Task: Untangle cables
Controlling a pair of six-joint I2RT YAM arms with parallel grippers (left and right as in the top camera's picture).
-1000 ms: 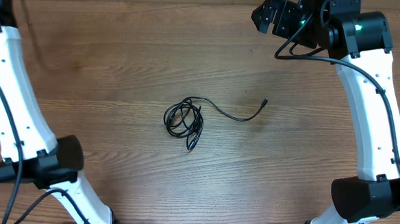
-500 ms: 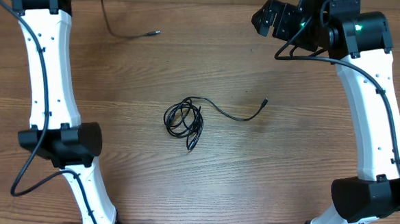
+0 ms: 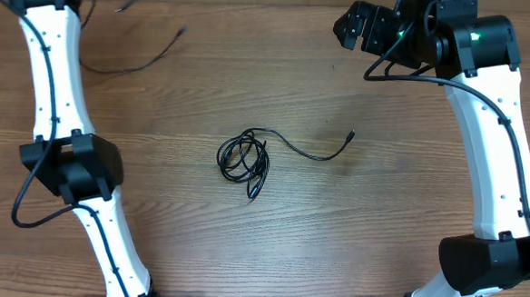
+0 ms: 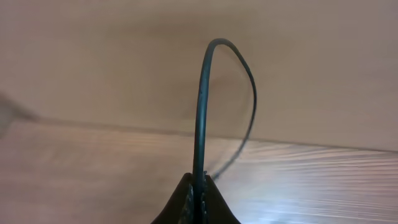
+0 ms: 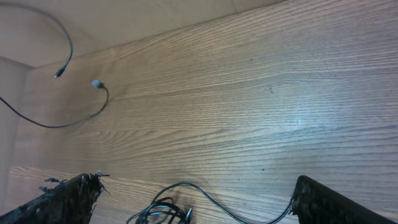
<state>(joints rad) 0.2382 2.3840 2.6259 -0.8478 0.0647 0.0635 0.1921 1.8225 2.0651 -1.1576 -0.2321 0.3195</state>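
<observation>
Left gripper swung leftward, jaws pinching 1 cable, right gripper seemingly spread

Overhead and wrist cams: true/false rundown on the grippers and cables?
1. The left gripper is shut on a cable strand. True.
2. The right gripper grips the coil. False: it is open and empty, up at the far edge, apart from the coil.
3. The coil lies on the table near the middle of the overhead view. True.
4. The coil's loose tail runs toward the left arm. False: it runs toward the right arm's side and ends in a plug tip.
</observation>
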